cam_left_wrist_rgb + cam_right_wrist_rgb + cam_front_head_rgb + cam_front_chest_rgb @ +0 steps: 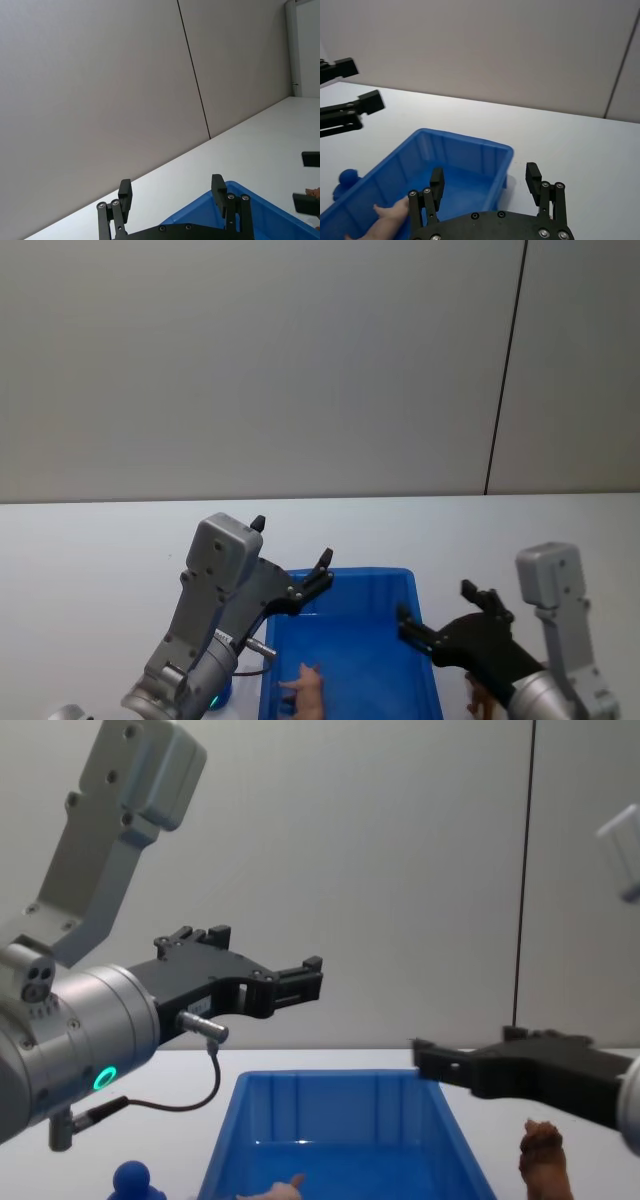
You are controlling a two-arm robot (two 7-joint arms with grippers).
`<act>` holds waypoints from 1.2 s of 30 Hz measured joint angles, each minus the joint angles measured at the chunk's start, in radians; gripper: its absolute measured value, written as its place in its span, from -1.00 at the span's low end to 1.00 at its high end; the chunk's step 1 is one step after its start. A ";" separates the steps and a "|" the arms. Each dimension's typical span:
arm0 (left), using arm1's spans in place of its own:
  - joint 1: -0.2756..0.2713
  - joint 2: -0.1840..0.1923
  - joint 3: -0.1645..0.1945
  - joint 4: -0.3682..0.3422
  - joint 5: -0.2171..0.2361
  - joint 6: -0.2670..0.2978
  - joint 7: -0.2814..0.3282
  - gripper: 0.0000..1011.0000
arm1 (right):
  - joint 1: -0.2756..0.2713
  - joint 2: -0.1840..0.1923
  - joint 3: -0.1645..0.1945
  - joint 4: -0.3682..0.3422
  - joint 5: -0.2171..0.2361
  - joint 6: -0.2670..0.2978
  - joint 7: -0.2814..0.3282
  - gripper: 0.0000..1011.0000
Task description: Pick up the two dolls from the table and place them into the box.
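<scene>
Head view: pink doll (305, 690) lies inside the box (370, 592), which sits toward the tabletop's (90, 540) near edge. Brown doll (543, 1160) stands on the tabletop just beside the box's right wall. Left end effector (292, 541) hangs over the box's far-left corner, right end effector (435, 601) over its right rim, both spread wide, empty.

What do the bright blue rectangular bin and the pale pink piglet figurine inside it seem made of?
Blue bin: likely hard moulded plastic, glossy; light reflects off its smooth walls. Pink piglet figurine: probably rubber or vinyl, smooth and matte.
</scene>
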 joint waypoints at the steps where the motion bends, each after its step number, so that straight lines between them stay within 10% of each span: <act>1: 0.000 0.000 0.000 0.000 0.000 0.000 0.000 0.98 | -0.004 0.002 0.002 -0.005 0.000 0.000 -0.008 0.98; 18: 0.000 0.000 0.000 0.000 0.000 0.000 0.000 0.98 | -0.097 0.042 0.030 -0.080 -0.010 0.030 -0.199 0.98; 36: 0.000 0.000 0.000 0.000 0.000 0.000 0.000 0.98 | -0.116 0.014 0.013 -0.012 -0.054 0.047 -0.256 0.98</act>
